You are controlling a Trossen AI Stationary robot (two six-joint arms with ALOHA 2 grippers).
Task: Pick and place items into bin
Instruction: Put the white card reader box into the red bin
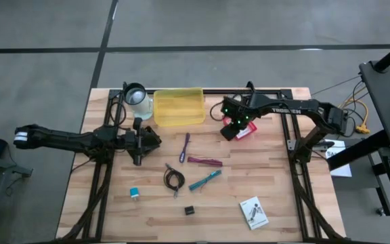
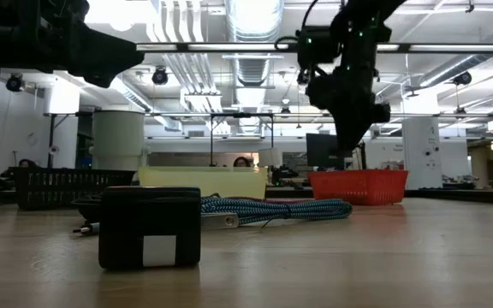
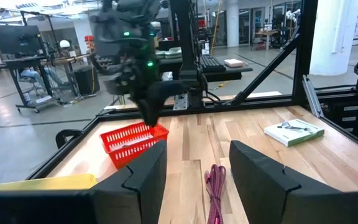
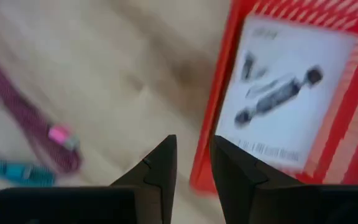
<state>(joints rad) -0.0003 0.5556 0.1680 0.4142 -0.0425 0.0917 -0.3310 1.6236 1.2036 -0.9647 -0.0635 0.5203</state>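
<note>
A white printed card lies flat inside a red basket. My right gripper hangs over the basket's rim, pointing down, open, with nothing between its fingers. On the table lie a purple pen, a maroon strip, a teal bundled cable, a black coiled cable, a tiny blue-white piece, a small black cube and a second white card. My left gripper waits open at the left, level above the table.
A yellow bin stands at the far edge beside a white round object. Dark frame rails run along both sides of the wooden table. Bare wood lies between the loose items and the near edge.
</note>
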